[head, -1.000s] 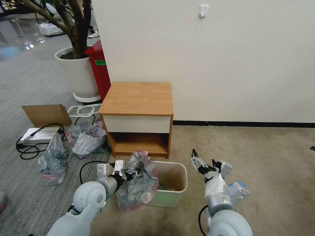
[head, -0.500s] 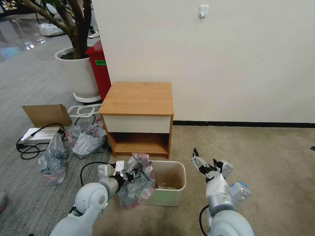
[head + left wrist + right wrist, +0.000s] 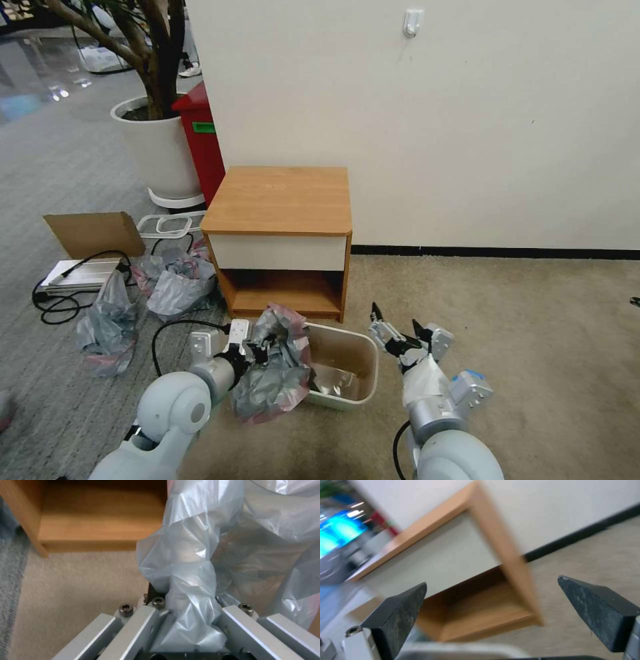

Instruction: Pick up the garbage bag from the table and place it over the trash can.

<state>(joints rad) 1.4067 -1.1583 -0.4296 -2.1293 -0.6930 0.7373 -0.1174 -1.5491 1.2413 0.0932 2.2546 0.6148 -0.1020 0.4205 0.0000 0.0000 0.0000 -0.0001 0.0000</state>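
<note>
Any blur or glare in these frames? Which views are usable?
Head view: sharp; glare on the glossy floor far left, wide-angle bend at the edges. Left wrist view: garbage bag in the left hand is crisp with specular highlights. Right wrist view: table smeared, while the open right hand fingertips stay sharp.

No text or label can be read.
</note>
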